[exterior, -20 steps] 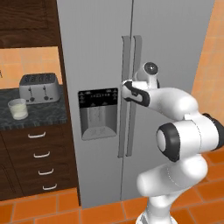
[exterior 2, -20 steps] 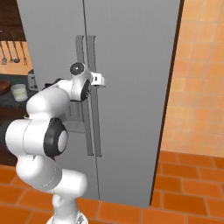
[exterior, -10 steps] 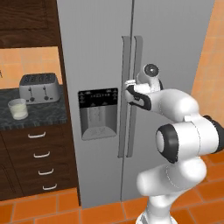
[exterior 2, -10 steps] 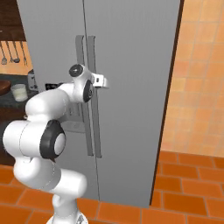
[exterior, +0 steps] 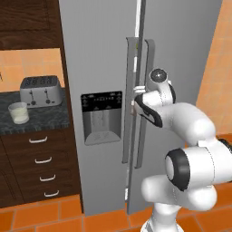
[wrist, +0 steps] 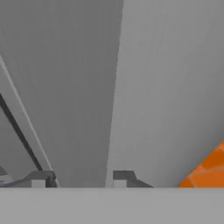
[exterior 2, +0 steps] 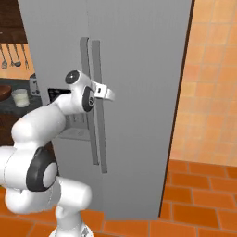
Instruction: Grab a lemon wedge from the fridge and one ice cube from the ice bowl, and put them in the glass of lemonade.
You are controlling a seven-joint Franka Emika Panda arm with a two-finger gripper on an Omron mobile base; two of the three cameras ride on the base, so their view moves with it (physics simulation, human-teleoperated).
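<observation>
The tall light-grey fridge [exterior: 99,54] stands in front of me with the right door just starting to open, and the lemon wedge is hidden. My gripper [exterior: 137,97] is at the right door's long vertical handle [exterior: 149,81], about chest height, shut on it. In the hand view the fingertips [wrist: 40,178] stand on either side of the grey handle bar [wrist: 83,131], with the gripper [wrist: 82,177] around it. From the right, the gripper [exterior 2: 102,91] sits against the same handle [exterior 2: 96,60]. The glass of lemonade [exterior: 18,112] stands on the dark counter to the left. The ice bowl [exterior 2: 3,91] peeks in at the left edge; the ice cube is out of view.
A silver toaster [exterior: 41,90] stands behind the glass on the dark counter [exterior: 41,121], above wooden drawers [exterior: 41,167]. A black dispenser panel [exterior: 101,115] sits in the left door. Orange tiled floor [exterior 2: 203,199] and wall lie to the fridge's right.
The jaws have narrowed from wide open onto the right door's handle. The hand pulled the handle back and the right door has begun to open; the counter items have not moved.
</observation>
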